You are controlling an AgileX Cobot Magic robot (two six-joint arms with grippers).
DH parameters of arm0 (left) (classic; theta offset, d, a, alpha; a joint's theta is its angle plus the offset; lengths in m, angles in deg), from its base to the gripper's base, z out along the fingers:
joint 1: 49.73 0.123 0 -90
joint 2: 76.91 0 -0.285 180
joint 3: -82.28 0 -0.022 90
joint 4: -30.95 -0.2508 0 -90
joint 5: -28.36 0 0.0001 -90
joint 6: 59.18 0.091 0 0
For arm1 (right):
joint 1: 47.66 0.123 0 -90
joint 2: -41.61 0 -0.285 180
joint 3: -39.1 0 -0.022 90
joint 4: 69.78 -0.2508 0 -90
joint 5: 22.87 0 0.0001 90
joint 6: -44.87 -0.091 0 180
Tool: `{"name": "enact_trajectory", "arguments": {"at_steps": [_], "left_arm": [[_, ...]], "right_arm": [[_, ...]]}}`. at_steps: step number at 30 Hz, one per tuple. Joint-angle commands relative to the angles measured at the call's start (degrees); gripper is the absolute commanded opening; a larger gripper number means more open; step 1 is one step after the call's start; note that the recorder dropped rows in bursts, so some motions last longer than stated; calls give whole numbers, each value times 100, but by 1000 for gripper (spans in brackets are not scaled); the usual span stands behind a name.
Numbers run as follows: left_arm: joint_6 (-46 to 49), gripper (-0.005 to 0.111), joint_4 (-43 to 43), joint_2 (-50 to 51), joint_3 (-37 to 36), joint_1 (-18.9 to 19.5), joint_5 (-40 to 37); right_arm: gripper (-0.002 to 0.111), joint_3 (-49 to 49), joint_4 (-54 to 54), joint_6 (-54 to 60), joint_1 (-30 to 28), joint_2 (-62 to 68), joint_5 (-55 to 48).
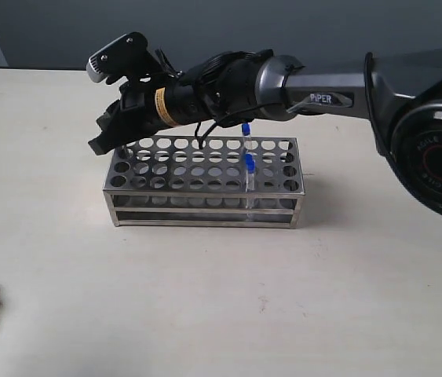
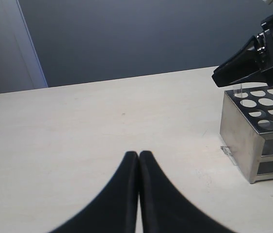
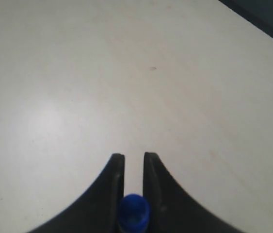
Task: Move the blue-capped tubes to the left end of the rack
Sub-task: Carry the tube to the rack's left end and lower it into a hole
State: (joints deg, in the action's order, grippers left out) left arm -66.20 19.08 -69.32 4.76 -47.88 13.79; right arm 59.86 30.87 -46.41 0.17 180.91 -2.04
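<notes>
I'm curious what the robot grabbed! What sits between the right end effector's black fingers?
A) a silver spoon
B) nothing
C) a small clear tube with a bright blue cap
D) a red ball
C: the right wrist view shows the bright blue cap of a small clear tube pinched between the right end effector and its black fingers.

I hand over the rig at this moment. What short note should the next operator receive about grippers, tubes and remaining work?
Left gripper: fingers shut, empty, apart from the rack.
Right gripper: shut on one blue-capped tube at the rack's left end; whether it sits in a hole cannot be told.
Back tube and front tube stand right of the rack's middle; a fourth is not visible.
Done: no tube confirmed placed. Left: seat and release the held one, then move the other two.
</notes>
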Motion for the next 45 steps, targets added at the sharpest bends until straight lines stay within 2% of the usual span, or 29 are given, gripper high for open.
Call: {"name": "enact_trajectory", "arguments": {"at_steps": [1,7,9,13,14,16,22,26,45], "left_arm": [[-4,1,30,20,30,-25,48],[-4,1,30,20,30,-25,48],[-4,1,30,20,30,-25,48],[-4,1,30,20,30,-25,48],[-4,1,30,20,30,-25,48],[-4,1,30,20,30,-25,48],[-4,1,30,20,30,-25,48],[-4,1,30,20,30,-25,48],[-4,1,30,20,30,-25,48]], "right_arm": [[-1,1,-70,-273,143,33,400],[2,1,-70,-342,143,47,469],[12,1,-70,-366,143,47,536],[41,1,-70,-585,78,47,832],[45,1,-70,-641,73,47,832],[47,1,-70,-639,73,47,832],[44,1,-70,-639,64,47,638],[0,1,-70,-639,64,47,389],[0,1,-70,-639,64,206,348]]}}
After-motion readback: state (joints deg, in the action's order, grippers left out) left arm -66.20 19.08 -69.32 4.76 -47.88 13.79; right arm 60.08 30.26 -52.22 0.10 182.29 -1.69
